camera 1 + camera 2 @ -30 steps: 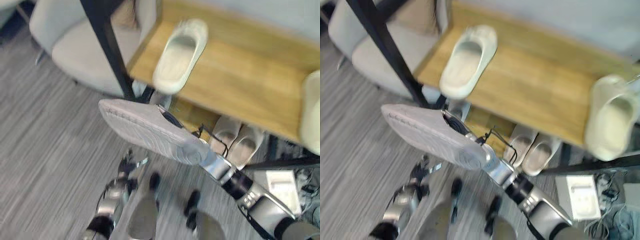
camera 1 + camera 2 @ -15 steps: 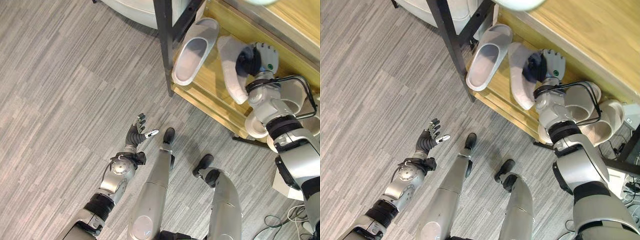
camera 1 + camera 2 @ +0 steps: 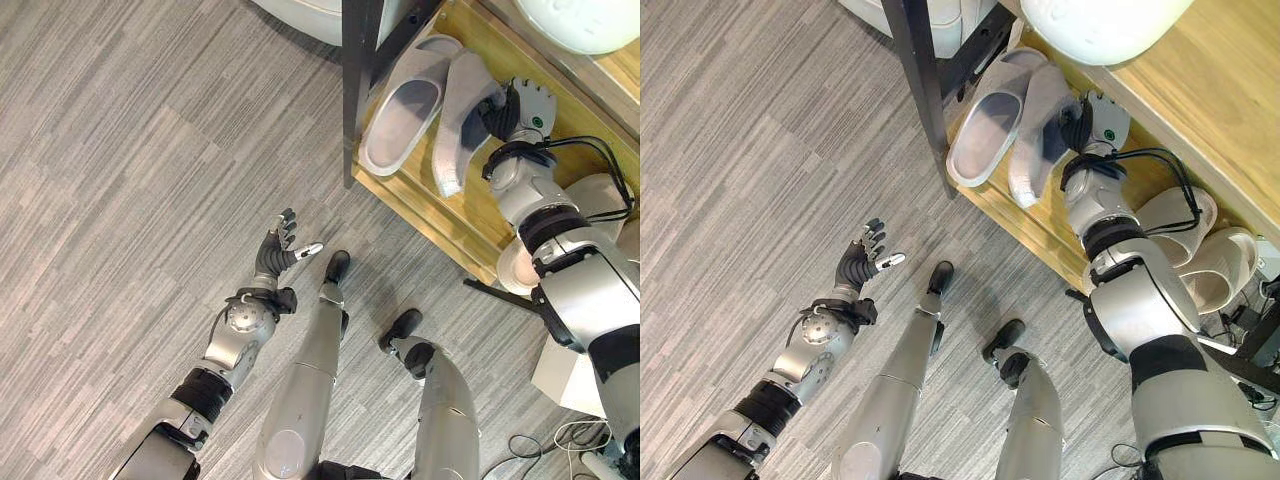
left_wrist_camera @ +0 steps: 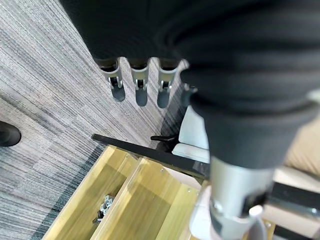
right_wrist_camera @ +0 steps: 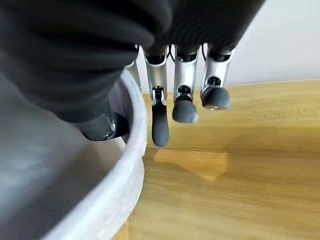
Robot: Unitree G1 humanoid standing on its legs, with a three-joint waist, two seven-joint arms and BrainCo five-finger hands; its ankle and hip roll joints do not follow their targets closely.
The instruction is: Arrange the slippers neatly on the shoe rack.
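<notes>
From my station, the robot's right hand (image 3: 512,108) covers part of the tilted pale grey slipper (image 3: 455,135) it grips on the lower wooden shelf (image 3: 470,225); I can't see how far its thumb reaches inside. The black metal rack post (image 3: 357,90) stands beside the neighbouring flat grey slipper (image 3: 400,115). The big cream slipper (image 3: 1095,25) on the upper shelf is cut off by the frame's top. The right arm conceals much of the beige pair (image 3: 1200,250) further along.
</notes>
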